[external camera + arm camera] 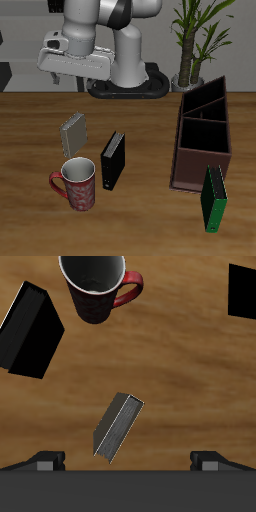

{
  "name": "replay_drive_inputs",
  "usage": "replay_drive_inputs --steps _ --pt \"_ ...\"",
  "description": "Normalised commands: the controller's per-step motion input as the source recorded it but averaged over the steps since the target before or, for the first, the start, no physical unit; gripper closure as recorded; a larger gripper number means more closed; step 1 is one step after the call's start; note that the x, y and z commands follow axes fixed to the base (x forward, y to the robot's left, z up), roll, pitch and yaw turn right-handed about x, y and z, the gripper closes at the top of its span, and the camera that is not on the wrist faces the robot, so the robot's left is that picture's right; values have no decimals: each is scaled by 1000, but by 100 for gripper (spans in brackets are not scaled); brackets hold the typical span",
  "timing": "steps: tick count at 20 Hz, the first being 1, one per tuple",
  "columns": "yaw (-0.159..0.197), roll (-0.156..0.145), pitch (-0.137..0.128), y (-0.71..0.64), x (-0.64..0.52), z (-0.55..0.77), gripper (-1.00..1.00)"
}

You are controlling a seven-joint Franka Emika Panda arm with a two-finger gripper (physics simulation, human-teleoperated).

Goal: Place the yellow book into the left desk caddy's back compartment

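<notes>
Wooden table [30,130] below me: the yellow book [74,132] stands on edge beside the mug [77,184], well apart from the left desk caddy [203,130]. My fingers [128,463] hang spread and empty overhead, so I'd descend straight.

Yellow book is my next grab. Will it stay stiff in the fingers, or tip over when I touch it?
The yellow book stands on edge, thin and upright, so a nudge would probably topple it. It looks like a rigid slab, likely stiff and light when pinched across its covers. In the wrist view it sits at a slant to the fingers, so turning the gripper first may help.
</notes>
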Motion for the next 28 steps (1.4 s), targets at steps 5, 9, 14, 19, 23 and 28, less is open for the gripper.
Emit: replay_drive_inputs --steps 5,9,14,19,23,28 --pt "-25 -35 14 -188 -12 -369 -100" --pt "-50 -21 13 -19 22 -221 -100" --pt "-38 -11 20 -86 23 -312 -100" --pt "-39 -19 29 -68 15 -343 -100" --pt "-52 -20 58 -69 68 -471 -100" --pt "5 7 58 20 111 -493 -100"
